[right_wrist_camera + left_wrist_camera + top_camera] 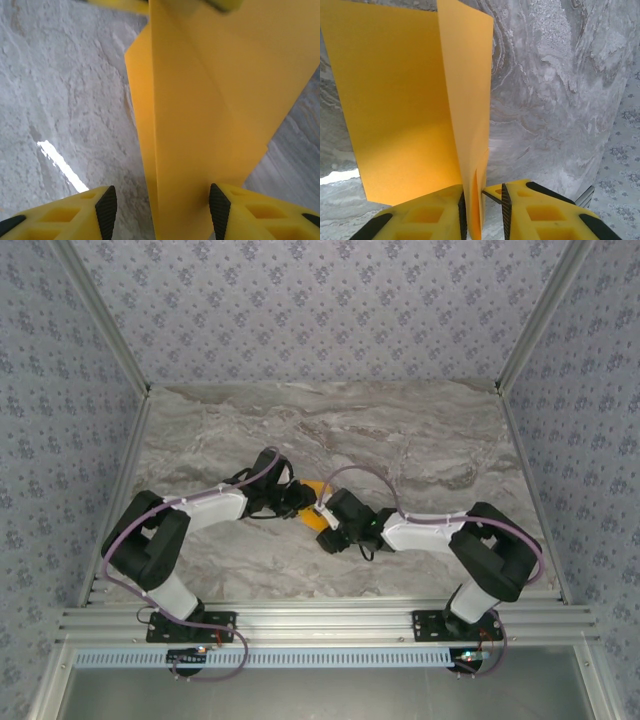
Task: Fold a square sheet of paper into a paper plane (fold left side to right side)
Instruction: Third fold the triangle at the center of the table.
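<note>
The thin, bright-orange square sheet of paper (400, 100), creased into two panels, sits at the middle of the grey marbled tabletop (420, 440), where the two arms meet. The left gripper (482, 200) has its yellow fingers slightly apart: the paper's folded edge lies against one pad, and a gap shows beside the other. The right gripper (162, 200) is spread wide, with the sheet running loosely between its fingers, unclamped.

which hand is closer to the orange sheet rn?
Left. Left hand is nearly closed around an edge of the sheet; right hand straddles it too, but wide open.
</note>
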